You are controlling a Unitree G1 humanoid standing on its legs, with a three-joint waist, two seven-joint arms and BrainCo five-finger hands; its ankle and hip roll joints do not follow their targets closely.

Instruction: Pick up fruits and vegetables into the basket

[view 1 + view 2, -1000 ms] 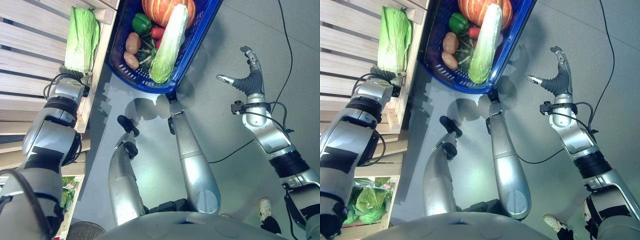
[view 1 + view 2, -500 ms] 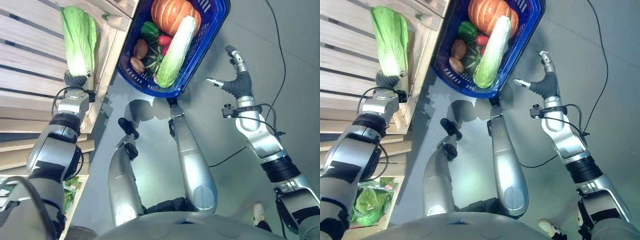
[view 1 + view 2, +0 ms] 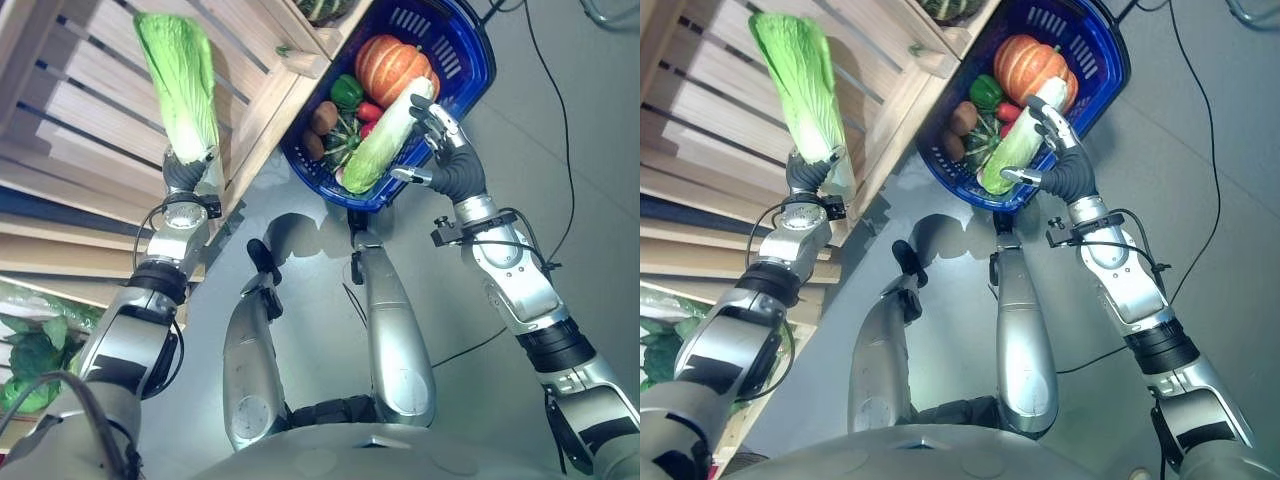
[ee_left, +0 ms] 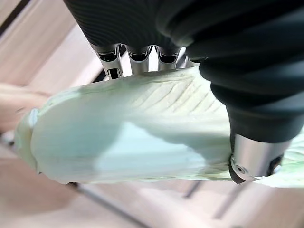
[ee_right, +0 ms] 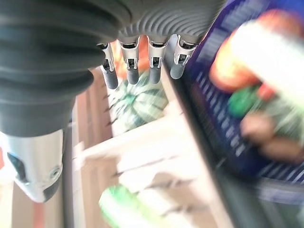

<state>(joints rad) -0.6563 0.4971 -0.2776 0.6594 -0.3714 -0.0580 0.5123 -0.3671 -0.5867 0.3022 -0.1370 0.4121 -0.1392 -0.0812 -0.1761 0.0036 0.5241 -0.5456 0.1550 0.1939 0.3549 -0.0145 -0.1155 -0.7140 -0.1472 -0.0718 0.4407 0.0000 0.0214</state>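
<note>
One cabbage gripped, left hand fingers

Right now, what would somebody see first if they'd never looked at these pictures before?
Probably the long green cabbage that the left hand grips by its pale end, held up in front of the wooden shelves. Next, the blue basket on the grey floor, packed with an orange pumpkin, a green pepper, potatoes and another cabbage. The right hand is open at the basket's near edge.
</note>
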